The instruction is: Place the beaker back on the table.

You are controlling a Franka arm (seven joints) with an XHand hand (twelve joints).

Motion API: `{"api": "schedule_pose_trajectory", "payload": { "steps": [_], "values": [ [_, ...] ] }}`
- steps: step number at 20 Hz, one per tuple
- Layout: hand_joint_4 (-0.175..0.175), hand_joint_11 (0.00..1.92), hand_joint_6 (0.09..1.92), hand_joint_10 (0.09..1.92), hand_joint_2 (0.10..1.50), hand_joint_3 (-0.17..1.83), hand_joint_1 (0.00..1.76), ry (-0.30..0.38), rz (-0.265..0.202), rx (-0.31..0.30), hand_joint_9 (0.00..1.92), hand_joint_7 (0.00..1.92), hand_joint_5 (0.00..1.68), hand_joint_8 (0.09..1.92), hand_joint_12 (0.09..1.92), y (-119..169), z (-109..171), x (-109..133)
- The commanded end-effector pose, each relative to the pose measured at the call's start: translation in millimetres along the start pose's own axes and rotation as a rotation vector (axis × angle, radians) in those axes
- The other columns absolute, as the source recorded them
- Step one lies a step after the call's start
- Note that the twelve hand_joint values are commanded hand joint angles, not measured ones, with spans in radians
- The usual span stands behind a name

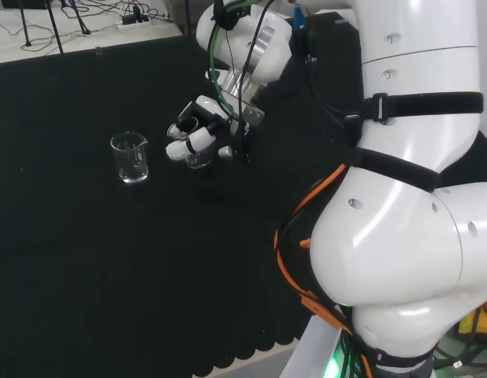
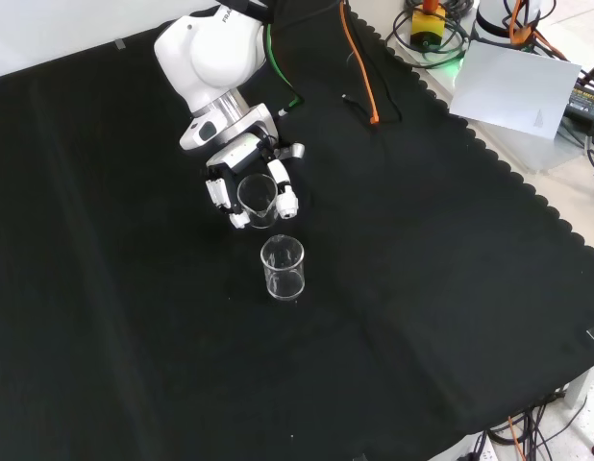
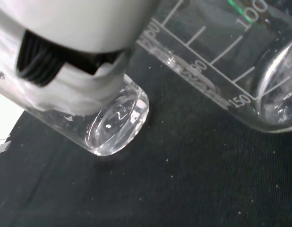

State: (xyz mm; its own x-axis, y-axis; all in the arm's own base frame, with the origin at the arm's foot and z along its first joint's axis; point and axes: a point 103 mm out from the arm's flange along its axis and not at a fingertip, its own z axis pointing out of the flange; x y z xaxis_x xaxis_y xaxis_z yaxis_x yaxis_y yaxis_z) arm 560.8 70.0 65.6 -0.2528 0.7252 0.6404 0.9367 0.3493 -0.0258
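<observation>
Robot hand (image 2: 251, 189) is observed with its fingers (image 2: 283, 191) curled around a clear glass beaker (image 2: 258, 199), gripped at the sides with the open rim facing the front camera. We judge the vessel is kept low over the black cloth so that it can be set down without a drop; whether its base already touches the tabletop (image 2: 412, 317) we cannot tell. In the wrist view the held vessel's rounded glass base (image 3: 118, 124) sits close to the cloth.

We note a second beaker (image 2: 282, 266) standing upright and apart from the hand, just below it in the front view and to its left in the head view (image 1: 130, 157). It constrains the set-down spot.

We find the cloth otherwise bare, its scalloped edge overhanging. Cables (image 2: 359, 67) and equipment lie beyond its far edge.
</observation>
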Motion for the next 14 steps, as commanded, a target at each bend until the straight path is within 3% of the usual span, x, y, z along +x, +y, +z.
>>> {"api": "schedule_pose_trajectory", "payload": {
  "steps": [1,3,5,8,14],
  "values": [
    [-0.17,1.27,0.09,0.09,0.58,0.66,1.22,-0.007,0.004,0.005,1.64,1.73,1.6,0.09,0.78,-2,2,-2],
    [-0.161,1.26,0.09,0.09,0.59,0.65,1.22,-0.006,0.005,0.01,1.62,1.69,1.6,0.09,0.78,-3,5,-3],
    [-0.128,1.23,0.09,0.09,0.63,0.59,1.21,-0.001,0.009,0.018,1.58,1.63,1.59,0.09,0.81,-4,8,-4],
    [-0.019,1.06,0.09,0.09,0.77,0.35,1.19,0.015,0.005,0.03,1.5,1.51,1.55,0.09,0.93,-7,12,-5],
    [0.003,0.39,0.09,0.09,0.58,0.48,1.01,0.055,-0.014,0.043,1.09,1.1,0.99,0.09,1.26,-11,12,-7]
  ]
}}
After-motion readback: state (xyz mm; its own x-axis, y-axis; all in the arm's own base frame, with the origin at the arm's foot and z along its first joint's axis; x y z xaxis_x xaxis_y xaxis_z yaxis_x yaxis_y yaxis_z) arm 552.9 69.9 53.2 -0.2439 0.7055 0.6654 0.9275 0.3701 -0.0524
